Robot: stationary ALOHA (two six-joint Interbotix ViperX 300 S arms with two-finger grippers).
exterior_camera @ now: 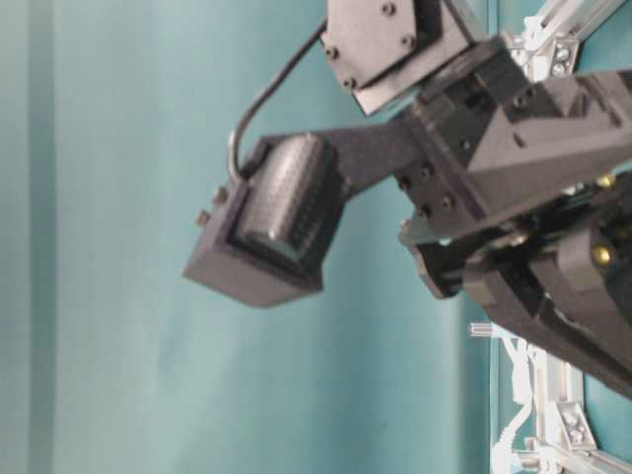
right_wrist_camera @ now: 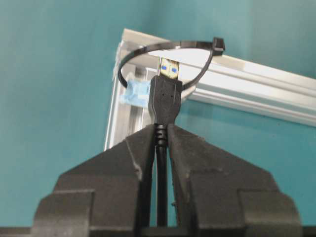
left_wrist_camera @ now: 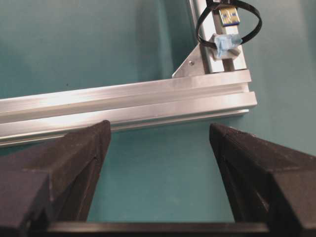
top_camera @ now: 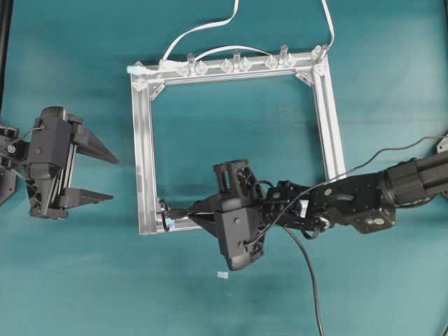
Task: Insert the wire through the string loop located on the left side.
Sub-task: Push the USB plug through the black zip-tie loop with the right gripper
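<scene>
The string loop (right_wrist_camera: pixel 148 48), a thin dark ring with a pale blue tab (right_wrist_camera: pixel 136 93), stands at the lower left corner of the aluminium frame (top_camera: pixel 143 140). My right gripper (right_wrist_camera: pixel 160 127) is shut on the wire (top_camera: pixel 310 276) just behind its black plug (right_wrist_camera: pixel 165 98). The plug's silvery tip (right_wrist_camera: pixel 169 69) sits inside the ring's opening. In the left wrist view the same tip (left_wrist_camera: pixel 229 15) shows within the loop (left_wrist_camera: pixel 200 34). My left gripper (top_camera: pixel 114 179) hangs open left of the frame, nothing between its fingers (left_wrist_camera: pixel 84 148).
A white flat cable (top_camera: pixel 203 29) runs off the frame's top bar, which carries several clear clips (top_camera: pixel 236 64). A small white scrap (top_camera: pixel 222 275) lies on the teal table below the right gripper. The right arm (top_camera: pixel 392 185) reaches in across the frame's right side.
</scene>
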